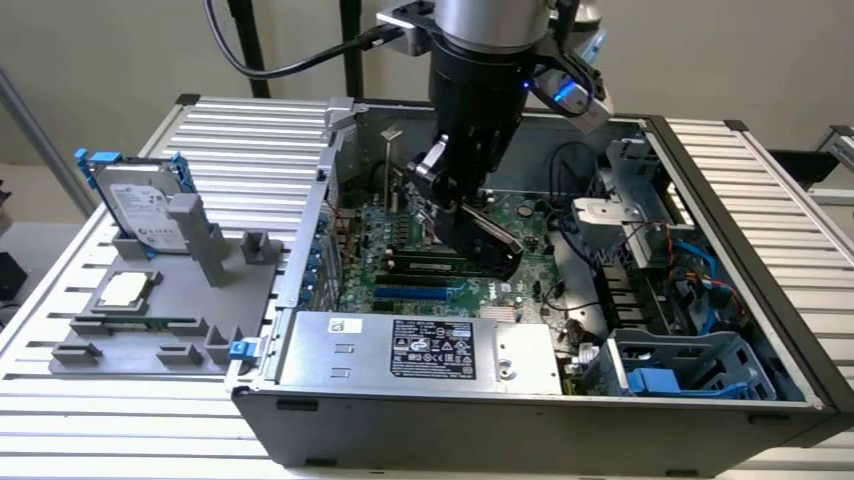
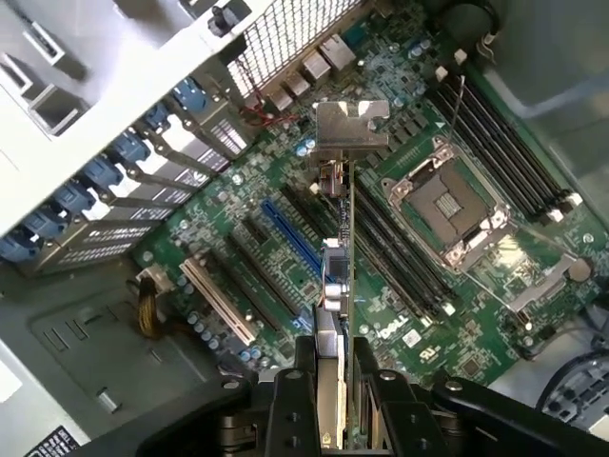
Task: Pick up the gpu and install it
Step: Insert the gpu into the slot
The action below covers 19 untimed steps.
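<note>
One grey holder (image 1: 80, 350) at the exterior view's left, outside the case (image 1: 534, 430), carries the hard drive (image 1: 140, 205) and chip (image 1: 123, 290). Inside the case, over the motherboard's (image 2: 457, 324) middle, the gripper (image 2: 333, 386) has its jaws clamped on the gpu (image 2: 339, 276), held edge-on. Its long axis runs straight out from the jaws, silver bracket (image 2: 352, 124) leading toward the slotted rear wall (image 2: 285, 38), beside the blue slot (image 2: 290, 238).

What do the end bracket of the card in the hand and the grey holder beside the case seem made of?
Silver end bracket of the thin green circuit card: probably bare sheet metal; it looks shiny, thin and bent. Grey block-shaped holder: likely matte plastic; dull, even colour, no glare.
</note>
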### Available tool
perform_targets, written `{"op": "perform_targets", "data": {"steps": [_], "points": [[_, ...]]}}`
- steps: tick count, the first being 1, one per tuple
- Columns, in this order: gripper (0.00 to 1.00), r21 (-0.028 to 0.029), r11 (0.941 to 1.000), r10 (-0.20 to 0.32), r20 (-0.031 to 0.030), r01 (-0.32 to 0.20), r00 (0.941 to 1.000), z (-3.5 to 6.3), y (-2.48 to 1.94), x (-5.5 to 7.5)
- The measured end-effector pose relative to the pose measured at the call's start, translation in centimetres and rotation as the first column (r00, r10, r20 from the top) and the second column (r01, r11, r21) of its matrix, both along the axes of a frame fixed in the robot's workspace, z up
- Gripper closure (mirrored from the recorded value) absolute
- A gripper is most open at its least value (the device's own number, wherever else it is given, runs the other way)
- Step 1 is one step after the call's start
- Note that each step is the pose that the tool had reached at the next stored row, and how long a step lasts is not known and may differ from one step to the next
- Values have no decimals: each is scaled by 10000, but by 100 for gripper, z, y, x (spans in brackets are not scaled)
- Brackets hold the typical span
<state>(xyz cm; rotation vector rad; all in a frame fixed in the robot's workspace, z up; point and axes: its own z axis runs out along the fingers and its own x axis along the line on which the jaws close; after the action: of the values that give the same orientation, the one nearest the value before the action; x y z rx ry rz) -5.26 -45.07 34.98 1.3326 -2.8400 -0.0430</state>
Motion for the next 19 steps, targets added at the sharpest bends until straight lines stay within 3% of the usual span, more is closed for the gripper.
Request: {"op": "perform_targets", "data": {"steps": [5,11,12,15,19], "points": [[100,0,9959,903,2,-903,9959,-39,0,0],[100,-1,9801,1985,6,-1985,9801,-93,0,0],[100,-2,9722,2342,12,-2342,9722,-115,0,0],[100,-6,9578,2876,27,-2876,9578,-150,0,1],[100,-13,9341,3570,48,-3570,9341,-198,0,0]]}}
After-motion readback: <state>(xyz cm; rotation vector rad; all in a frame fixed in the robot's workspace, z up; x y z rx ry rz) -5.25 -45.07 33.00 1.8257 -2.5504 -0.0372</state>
